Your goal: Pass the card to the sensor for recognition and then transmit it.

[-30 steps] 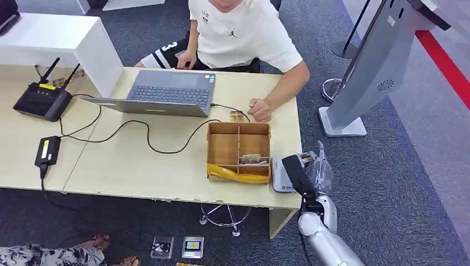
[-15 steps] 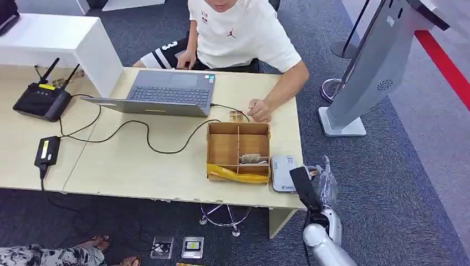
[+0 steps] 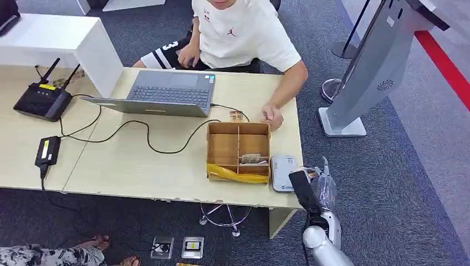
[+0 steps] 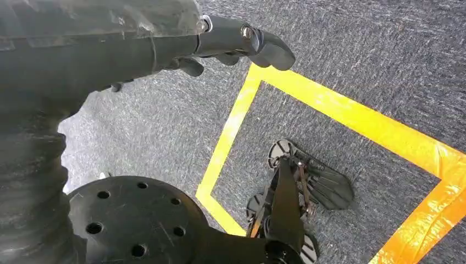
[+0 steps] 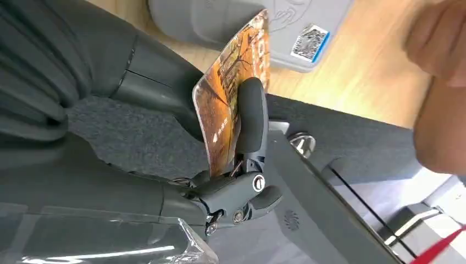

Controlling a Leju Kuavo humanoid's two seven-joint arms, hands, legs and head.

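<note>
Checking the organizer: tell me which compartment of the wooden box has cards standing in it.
The small right-hand compartment of the wooden box, just behind the yellow item along its front: cards stand there.

Looks like an office or reception area: pale wooden desk (image 3: 138, 166) on grey carpet (image 3: 399, 183), open laptop (image 3: 166, 94), black router (image 3: 41, 100) with aerials, power brick (image 3: 47, 151) and trailing cables, seated person (image 3: 244, 39) at the far side. Also a grey standing kiosk (image 3: 371, 66) beside the desk, and yellow tape (image 4: 329, 110) marking the carpet.
</note>
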